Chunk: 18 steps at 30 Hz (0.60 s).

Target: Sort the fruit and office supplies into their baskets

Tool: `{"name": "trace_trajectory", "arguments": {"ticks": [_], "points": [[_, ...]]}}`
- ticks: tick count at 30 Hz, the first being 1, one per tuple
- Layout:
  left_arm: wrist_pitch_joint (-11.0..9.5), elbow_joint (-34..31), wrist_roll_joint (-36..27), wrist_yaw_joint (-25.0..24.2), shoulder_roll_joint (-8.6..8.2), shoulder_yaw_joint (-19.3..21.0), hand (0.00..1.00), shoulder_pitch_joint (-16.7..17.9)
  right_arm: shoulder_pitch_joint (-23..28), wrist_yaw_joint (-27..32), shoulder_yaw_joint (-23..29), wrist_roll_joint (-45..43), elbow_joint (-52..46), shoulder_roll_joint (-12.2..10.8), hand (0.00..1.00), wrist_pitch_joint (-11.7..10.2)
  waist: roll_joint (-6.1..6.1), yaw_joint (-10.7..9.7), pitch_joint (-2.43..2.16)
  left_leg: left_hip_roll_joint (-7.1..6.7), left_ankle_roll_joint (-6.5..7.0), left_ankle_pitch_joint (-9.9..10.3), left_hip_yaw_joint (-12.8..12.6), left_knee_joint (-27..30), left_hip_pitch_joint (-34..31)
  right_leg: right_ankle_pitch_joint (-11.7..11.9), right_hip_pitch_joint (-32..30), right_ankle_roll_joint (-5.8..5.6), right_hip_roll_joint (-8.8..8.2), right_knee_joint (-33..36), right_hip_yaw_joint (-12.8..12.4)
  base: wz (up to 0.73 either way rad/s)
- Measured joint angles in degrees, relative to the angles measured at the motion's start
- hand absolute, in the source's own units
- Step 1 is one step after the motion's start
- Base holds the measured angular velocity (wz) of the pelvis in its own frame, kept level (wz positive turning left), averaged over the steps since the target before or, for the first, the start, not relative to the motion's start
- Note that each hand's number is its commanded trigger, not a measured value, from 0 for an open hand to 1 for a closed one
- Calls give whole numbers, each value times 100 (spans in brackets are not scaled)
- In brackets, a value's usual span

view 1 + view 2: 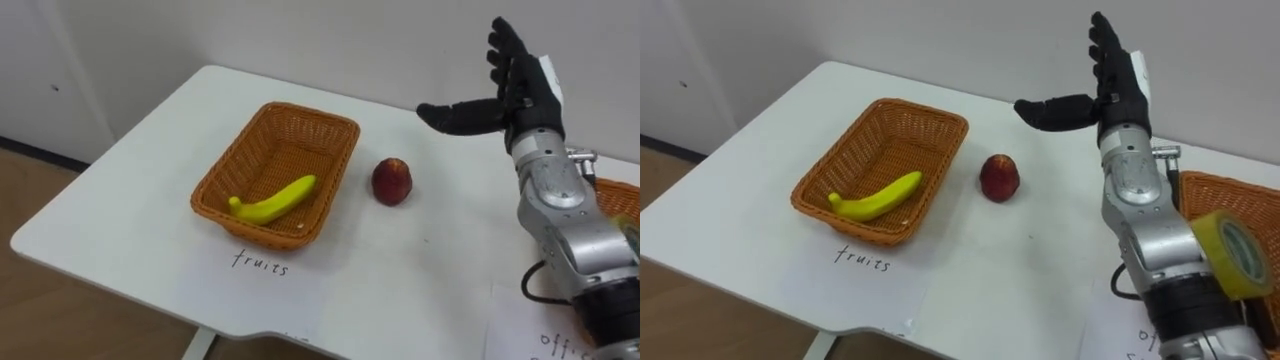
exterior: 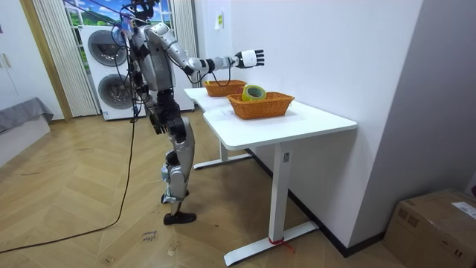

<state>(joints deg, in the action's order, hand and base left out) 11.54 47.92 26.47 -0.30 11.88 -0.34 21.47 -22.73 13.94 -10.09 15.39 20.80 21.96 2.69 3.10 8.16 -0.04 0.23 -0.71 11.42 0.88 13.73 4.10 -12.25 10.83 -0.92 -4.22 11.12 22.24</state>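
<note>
Right hand [image 1: 520, 100] raised above surface [image 1: 130, 230], fingers straight and spread, holding nothing. Apple [image 1: 392, 181] sits on surface just beside fruit basket [image 1: 235, 160] (banana [image 1: 275, 200] already inside). Risk: sideways nudge on approach sends round apple rolling; loose grasp drops it short of basket.
</note>
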Motion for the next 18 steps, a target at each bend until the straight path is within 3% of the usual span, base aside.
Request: {"name": "trace_trajectory", "arguments": {"ticks": [7, 12, 18], "points": [[-32, 257, -70, 20, 8, -64, 0, -277, 19, -144, 2, 13, 348, 8, 0, -3, 43, 4, -41, 15, 2, -9, 1, 103, -328, 3, -366, 9, 3, 86, -14, 0], [-54, 393, -330, 108, 20, -239, 0, -583, -92, -300, -3, 15, 657, 22, 0, -18, -39, 16, 20, -3, 39, -49, -32, 140, -615, 4, -729, 10, -64, 262, -23, -2], [-157, 556, -393, 129, 50, -512, 0, -869, -300, -409, -6, 27, 1301, 29, 0, -18, -71, 56, 53, -6, 56, -63, -63, 193, -916, 9, -1064, 17, -97, 362, -48, -3]]}}
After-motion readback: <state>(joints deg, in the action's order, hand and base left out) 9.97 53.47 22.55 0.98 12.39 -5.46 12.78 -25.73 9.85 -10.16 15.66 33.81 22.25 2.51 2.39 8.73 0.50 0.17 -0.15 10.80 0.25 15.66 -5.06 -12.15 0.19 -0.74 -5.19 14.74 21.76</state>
